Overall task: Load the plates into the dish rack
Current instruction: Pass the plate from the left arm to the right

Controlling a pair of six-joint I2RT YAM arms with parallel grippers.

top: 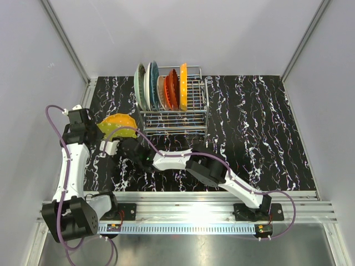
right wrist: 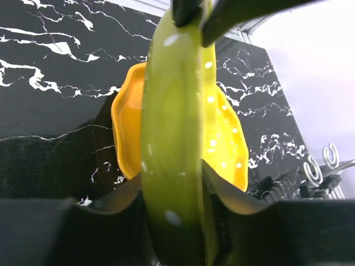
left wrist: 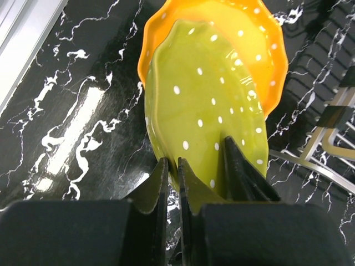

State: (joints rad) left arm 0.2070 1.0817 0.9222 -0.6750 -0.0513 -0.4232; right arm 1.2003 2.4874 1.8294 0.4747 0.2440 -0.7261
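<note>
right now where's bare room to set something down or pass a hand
Free: tabletop right of the dish rack, and the rack's right-hand slots. Crowded: front-left of the rack, where left gripper and right gripper meet at the yellow-green plate by the orange plate.
</note>
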